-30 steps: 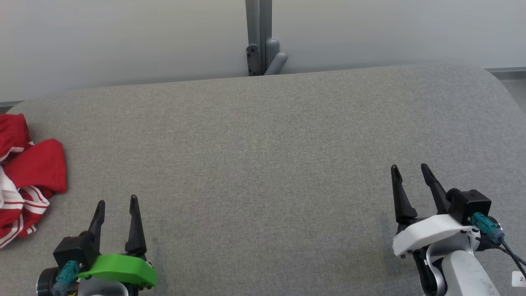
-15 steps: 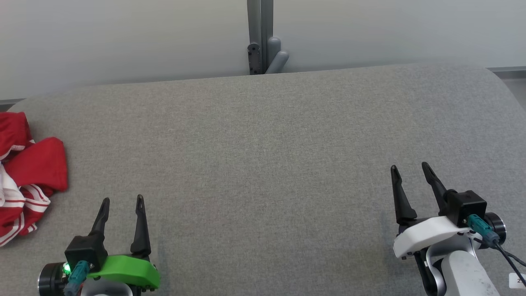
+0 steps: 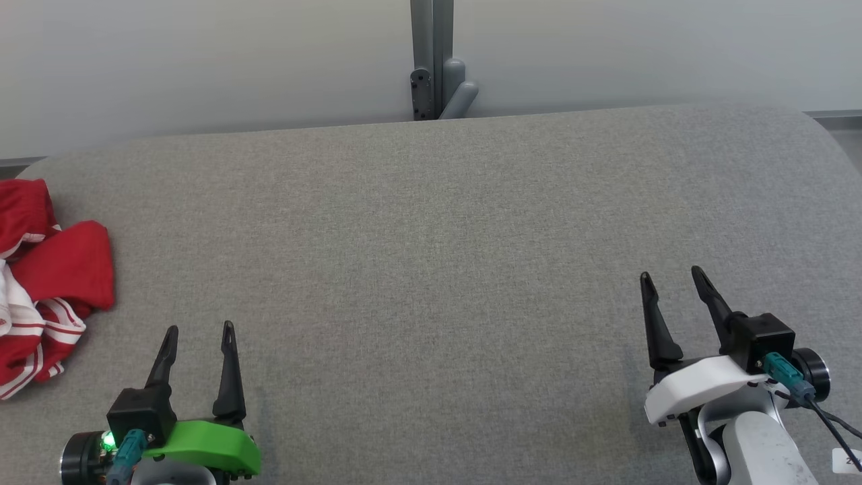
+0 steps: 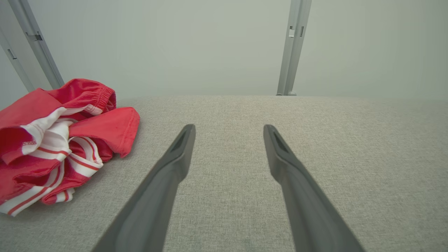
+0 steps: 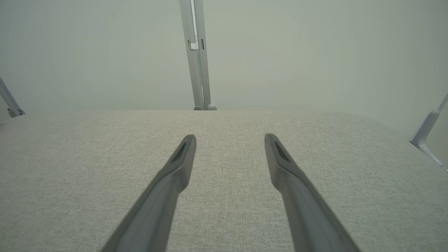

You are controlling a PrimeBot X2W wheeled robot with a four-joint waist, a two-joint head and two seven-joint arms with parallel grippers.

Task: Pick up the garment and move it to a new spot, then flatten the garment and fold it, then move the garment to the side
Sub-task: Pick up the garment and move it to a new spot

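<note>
Left jaws and right jaws spread wide, empty, above the grey desk.
Crumpled red-and-white garment lies near, left of the left jaws, untouched; left wrist view reveals its elastic waistband, while head view crops the heap at the frame edge.

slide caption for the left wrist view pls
Open left gripper over the grey table, crumpled red-and-white garment lying to its left

Far L on table: garment. Front L, near it: L gripper. Front R: R gripper. Behind: post.
</note>
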